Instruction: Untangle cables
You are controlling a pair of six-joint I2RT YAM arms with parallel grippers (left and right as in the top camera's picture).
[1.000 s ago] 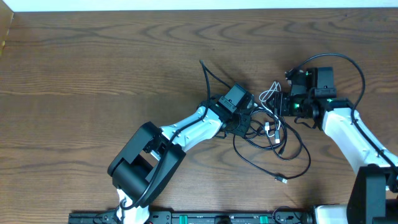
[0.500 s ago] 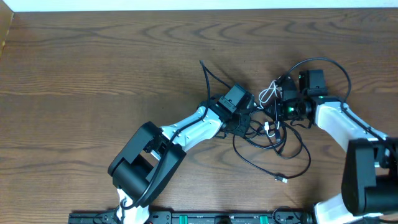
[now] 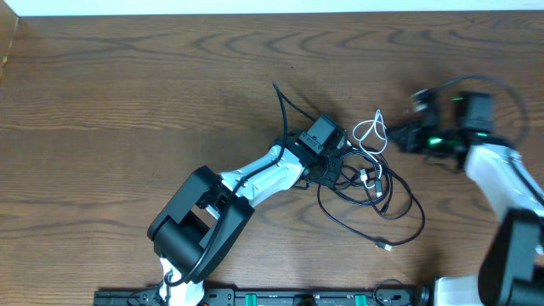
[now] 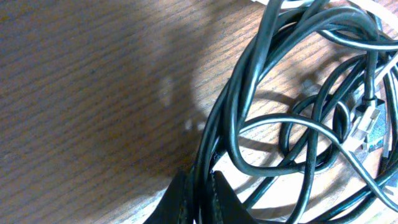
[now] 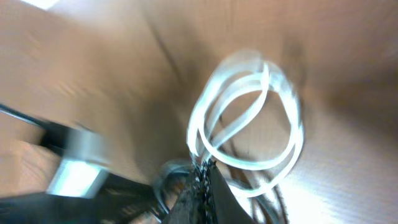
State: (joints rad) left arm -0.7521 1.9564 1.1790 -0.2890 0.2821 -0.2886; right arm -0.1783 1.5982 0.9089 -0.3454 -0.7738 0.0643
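The cables lie tangled right of centre: black cables (image 3: 399, 204) in overlapping loops, with a small plug end (image 3: 384, 245) towards the front. A white cable (image 3: 367, 129) is looped at the bundle's far side. My left gripper (image 3: 338, 168) sits at the bundle's left edge. In the left wrist view it (image 4: 200, 186) is shut on black cable strands (image 4: 249, 81) that run between its fingers. My right gripper (image 3: 393, 136) is just right of the white loops. The right wrist view is blurred; there it (image 5: 204, 168) is shut where the white cable's loops (image 5: 249, 112) meet its tips.
One black cable tail (image 3: 276, 87) trails towards the front of the wooden table (image 3: 127, 102). A thicker black wire (image 3: 463, 81) arches over the right arm. The left arm's base (image 3: 218, 296) stands at the front, beside a rail along the front edge.
My right gripper has shut and swung to the right, away from the middle of the bundle. The left gripper and the black loops have stayed put.
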